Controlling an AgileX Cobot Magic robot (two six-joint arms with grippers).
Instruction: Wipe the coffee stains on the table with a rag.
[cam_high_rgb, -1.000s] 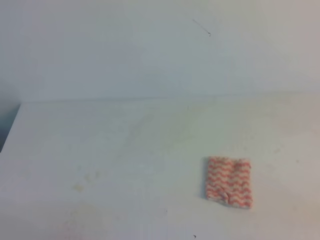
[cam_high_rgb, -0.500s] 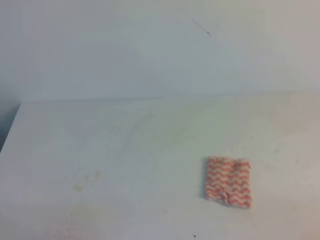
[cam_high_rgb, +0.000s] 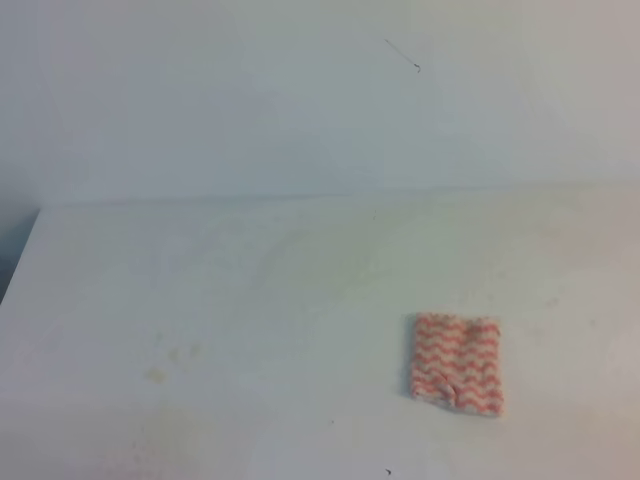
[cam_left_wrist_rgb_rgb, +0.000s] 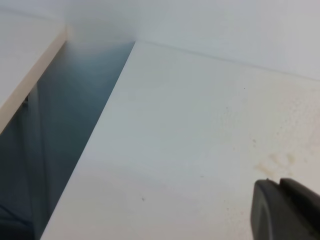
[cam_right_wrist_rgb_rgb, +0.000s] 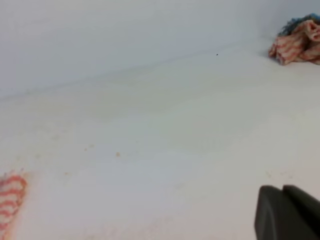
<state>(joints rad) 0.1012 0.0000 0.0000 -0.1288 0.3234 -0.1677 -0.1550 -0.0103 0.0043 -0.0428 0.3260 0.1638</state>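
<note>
From the high view, the rag (cam_high_rgb: 457, 363) lies flat and alone on the near right part of the table (cam_high_rgb: 250, 300), exactly where it lay a second ago; nothing in the scene has shifted, and neither arm reaches into this picture. Only faint yellowish smudges (cam_high_rgb: 160, 372) mark the near left surface, and no glossy coffee stain can be made out in any view. The left wrist view shows the table's left edge and the left gripper (cam_left_wrist_rgb_rgb: 285, 210) at the lower right corner, its dark fingers pressed together on nothing. The right wrist view shows the right gripper (cam_right_wrist_rgb_rgb: 287, 214) likewise closed and empty, the rag's edge at the far left of the picture, and a second crumpled cloth (cam_right_wrist_rgb_rgb: 296, 42) far off at the right. The wipe, it seems, either awaits its start or is finished.
</note>
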